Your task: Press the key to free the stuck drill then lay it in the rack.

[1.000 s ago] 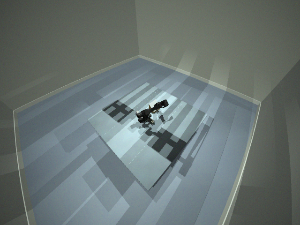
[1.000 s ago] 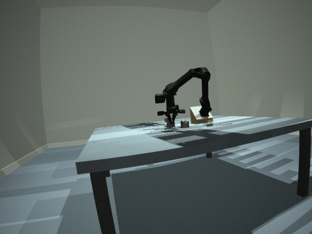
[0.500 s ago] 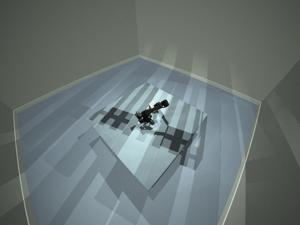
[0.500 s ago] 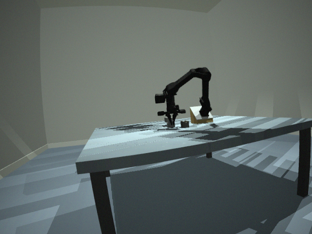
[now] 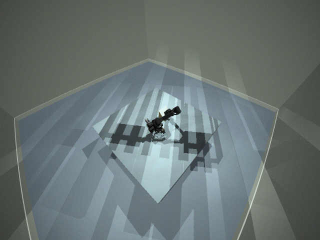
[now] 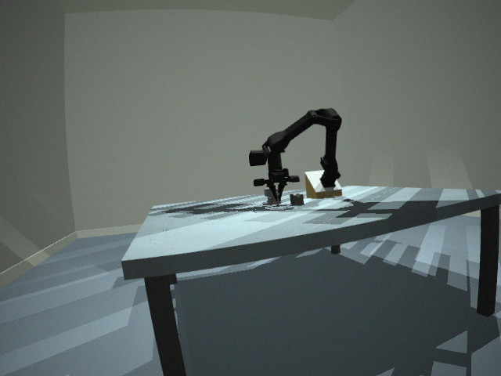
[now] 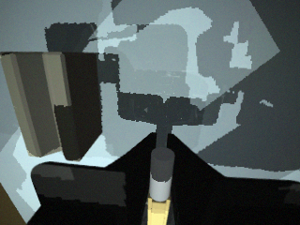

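Top view looks down from far, exterior sits low beside the table [image 6: 226, 238], wrist close; all share it.

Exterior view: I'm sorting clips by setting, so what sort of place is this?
Probably a bare test room: plain walls, one table carrying a black arm, whose fingers grip a small drill, and a wedge-shaped block.
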You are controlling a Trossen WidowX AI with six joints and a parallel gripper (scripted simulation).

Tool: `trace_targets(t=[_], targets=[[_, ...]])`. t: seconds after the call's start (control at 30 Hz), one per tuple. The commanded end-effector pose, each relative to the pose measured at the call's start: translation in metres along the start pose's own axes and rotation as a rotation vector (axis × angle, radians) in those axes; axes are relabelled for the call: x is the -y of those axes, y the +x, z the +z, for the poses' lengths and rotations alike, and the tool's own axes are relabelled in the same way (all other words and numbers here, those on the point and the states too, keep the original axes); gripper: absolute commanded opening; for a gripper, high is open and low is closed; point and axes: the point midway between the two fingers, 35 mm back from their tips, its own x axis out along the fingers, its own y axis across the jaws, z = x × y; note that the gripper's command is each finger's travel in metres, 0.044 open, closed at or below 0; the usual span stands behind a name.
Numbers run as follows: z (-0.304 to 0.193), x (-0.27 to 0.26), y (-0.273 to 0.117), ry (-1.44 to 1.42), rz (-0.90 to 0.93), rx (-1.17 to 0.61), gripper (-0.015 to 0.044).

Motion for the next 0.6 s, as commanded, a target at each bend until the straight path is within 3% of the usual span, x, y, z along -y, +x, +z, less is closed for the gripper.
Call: trace_targets(t=[0.0,0.23,0.57], targets=[[0.007,0.0,-0.003,-0.002,-0.007,0.003,0.0],[0.018,0.001,-0.004,-0.003,-0.007,0.004,0.0],[0.011,0.0,-0.001,0.001,0.001,0.0,0.0262]])
